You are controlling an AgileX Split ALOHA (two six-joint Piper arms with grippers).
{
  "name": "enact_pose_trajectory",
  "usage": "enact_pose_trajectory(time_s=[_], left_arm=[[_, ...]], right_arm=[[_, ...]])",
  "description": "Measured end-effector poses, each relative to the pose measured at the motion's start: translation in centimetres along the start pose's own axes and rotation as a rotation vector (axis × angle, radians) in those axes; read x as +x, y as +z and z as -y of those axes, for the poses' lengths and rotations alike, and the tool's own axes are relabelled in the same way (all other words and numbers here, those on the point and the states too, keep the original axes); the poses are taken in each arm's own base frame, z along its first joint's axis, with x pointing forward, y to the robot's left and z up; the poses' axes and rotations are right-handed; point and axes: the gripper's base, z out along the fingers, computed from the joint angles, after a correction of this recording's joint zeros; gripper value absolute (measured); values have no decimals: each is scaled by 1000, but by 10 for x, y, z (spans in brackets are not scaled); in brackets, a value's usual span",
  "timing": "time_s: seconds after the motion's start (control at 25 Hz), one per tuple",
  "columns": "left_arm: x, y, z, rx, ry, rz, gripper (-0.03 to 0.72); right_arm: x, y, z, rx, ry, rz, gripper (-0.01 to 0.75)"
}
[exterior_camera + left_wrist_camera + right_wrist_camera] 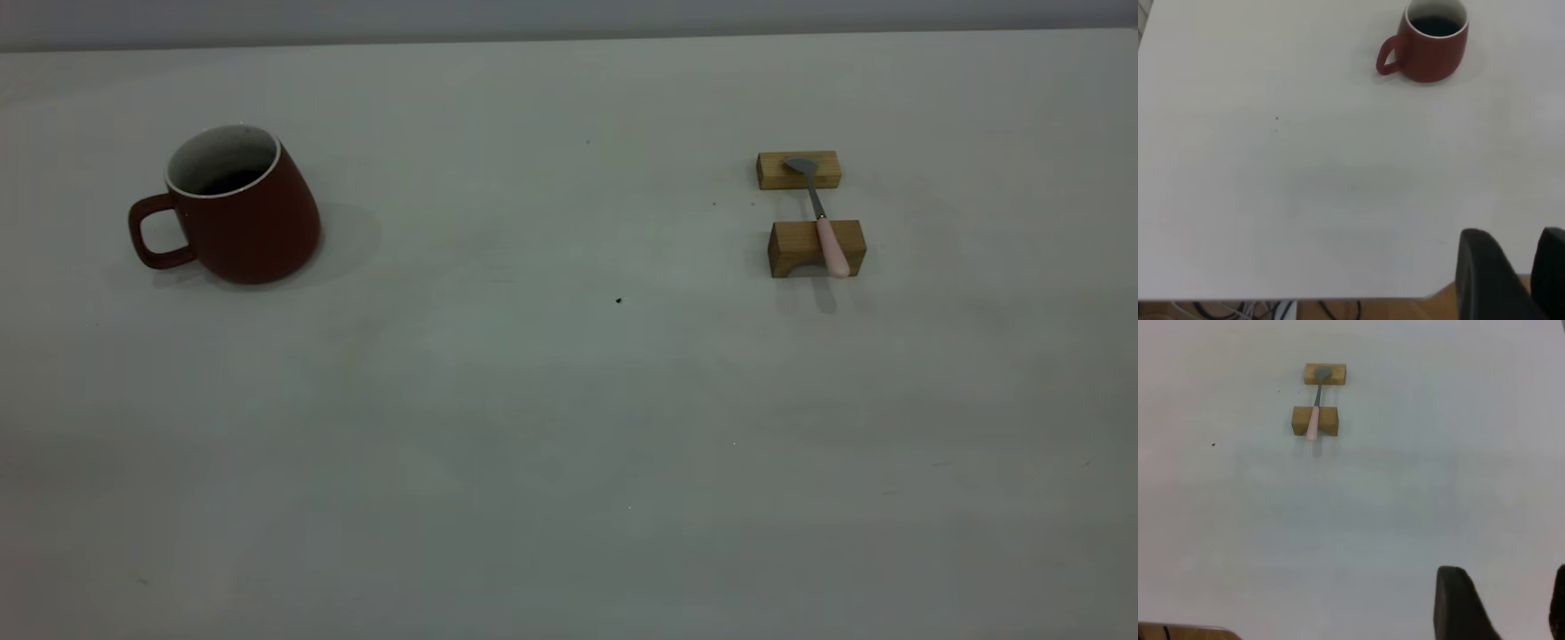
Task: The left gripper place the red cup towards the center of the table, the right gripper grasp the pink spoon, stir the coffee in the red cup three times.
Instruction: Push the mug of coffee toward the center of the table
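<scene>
The red cup (253, 222) stands upright at the table's (569, 400) far left, handle pointing outward, with dark coffee (1436, 25) inside. The pink spoon (822, 218) lies bridged across two tan wooden blocks at the right, bowl on the far block, pink handle on the near one. Neither arm appears in the exterior view. In the left wrist view my left gripper (1515, 233) is open and empty, far back from the cup (1435, 50). In the right wrist view my right gripper (1507, 570) is open and empty, well short of the spoon (1315, 413).
The far block (798, 170) is flat; the near block (800, 249) has an arched notch underneath. A small dark speck (619, 300) marks the table's middle. The table's near edge (1305, 298) shows in the left wrist view, with floor and cables beyond.
</scene>
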Motion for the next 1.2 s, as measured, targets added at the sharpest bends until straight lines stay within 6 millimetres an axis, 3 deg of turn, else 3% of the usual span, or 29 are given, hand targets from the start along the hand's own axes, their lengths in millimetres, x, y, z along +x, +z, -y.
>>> enact_pose_trajectory(time_s=[0.08,0.2,0.36,0.48,0.6,0.68,0.76,0.88,0.96,1.2], left_arm=[[-3,-2,0,11,-14,1,245],[-22,-13,-1,22,-16,-14,245],[-64,-12,2,47,17,-106,245],[-98,6,4,44,86,-210,245],[-132,44,7,42,154,-298,257],[-148,72,10,51,199,-341,308],[-159,107,13,66,258,-392,400],[-168,161,17,94,344,-460,605],[-171,198,20,113,388,-505,665],[-171,307,28,201,562,-656,676]], right_arm=[[0,0,0,0,0,0,365],[0,0,0,0,0,0,365],[0,0,0,0,0,0,365],[0,0,0,0,0,0,365],[0,0,0,0,0,0,365],[0,0,0,0,0,0,365],[0,0,0,0,0,0,365],[0,0,0,0,0,0,365],[0,0,0,0,0,0,365],[0,0,0,0,0,0,365]])
